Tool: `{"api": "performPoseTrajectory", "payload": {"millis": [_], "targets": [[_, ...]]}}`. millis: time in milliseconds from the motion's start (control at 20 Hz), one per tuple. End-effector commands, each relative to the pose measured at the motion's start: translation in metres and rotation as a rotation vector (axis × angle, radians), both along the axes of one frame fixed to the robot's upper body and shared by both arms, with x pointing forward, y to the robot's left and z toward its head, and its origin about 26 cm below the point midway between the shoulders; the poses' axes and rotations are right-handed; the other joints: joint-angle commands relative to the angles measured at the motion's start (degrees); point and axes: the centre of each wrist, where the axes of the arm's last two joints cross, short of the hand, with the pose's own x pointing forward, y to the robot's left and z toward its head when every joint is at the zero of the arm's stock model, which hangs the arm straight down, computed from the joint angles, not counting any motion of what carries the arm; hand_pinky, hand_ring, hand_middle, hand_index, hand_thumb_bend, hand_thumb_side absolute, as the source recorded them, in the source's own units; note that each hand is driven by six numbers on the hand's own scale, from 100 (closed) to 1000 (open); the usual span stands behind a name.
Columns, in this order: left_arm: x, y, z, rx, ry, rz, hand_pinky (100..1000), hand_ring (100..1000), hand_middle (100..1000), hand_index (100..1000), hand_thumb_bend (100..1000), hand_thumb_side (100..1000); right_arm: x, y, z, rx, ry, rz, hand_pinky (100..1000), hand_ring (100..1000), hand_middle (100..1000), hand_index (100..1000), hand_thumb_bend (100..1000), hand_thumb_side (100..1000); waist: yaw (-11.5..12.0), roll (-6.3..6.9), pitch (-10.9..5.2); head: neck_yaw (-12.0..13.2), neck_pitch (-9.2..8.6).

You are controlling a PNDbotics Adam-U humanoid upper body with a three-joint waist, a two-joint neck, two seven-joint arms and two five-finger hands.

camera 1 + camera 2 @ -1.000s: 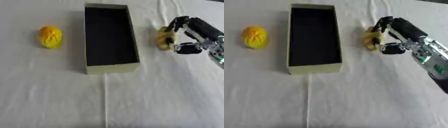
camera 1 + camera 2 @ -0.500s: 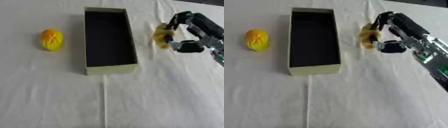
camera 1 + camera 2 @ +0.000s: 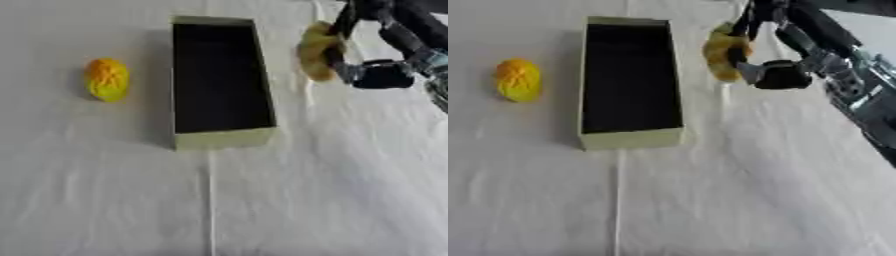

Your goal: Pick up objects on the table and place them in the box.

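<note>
A long olive box (image 3: pixel 219 82) with a dark inside lies open on the white cloth, its length running away from me. To its right, my right hand (image 3: pixel 363 47) is curled round a pale yellow object (image 3: pixel 315 52) and holds it just beside the box's right wall, near the far end. The object is off the cloth. A yellow-orange rounded object (image 3: pixel 107 79) lies on the cloth to the left of the box. My left hand shows in neither view.
White wrinkled cloth (image 3: pixel 262 200) covers the table. My right forearm (image 3: pixel 850 85) comes in from the upper right corner.
My right hand, with the pale yellow object in it, has moved left and up the picture towards the box. The whole picture has also shifted slightly.
</note>
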Motion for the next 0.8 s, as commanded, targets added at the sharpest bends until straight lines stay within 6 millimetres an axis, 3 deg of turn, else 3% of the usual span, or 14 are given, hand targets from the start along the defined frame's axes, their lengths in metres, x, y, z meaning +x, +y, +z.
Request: {"api": "performPoseTrajectory", "payload": {"millis": [50, 450, 800], "targets": [[-0.002, -0.013, 0.016, -0.022, -0.07, -0.09, 755, 766, 705, 836, 100, 495, -0.004, 0.01, 0.023, -0.023, -0.025, 0.04, 811, 583, 436, 500, 100, 131, 0.8, 0.23, -1.55, -1.6, -0.02], [-0.001, -0.027, 0.031, -0.036, -0.085, -0.214, 756, 767, 705, 836, 100, 499, 0.027, 0.027, 0.022, -0.03, 0.071, 0.057, 813, 587, 437, 501, 100, 199, 2.8, -0.49, -1.84, -3.0, -0.25], [-0.001, -0.028, 0.03, -0.018, -0.066, -0.249, 755, 766, 706, 835, 100, 531, 0.062, 0.026, -0.007, -0.07, 0.194, 0.01, 811, 592, 441, 507, 100, 203, 3.5, -0.68, -1.4, -2.9, -0.3]]}}
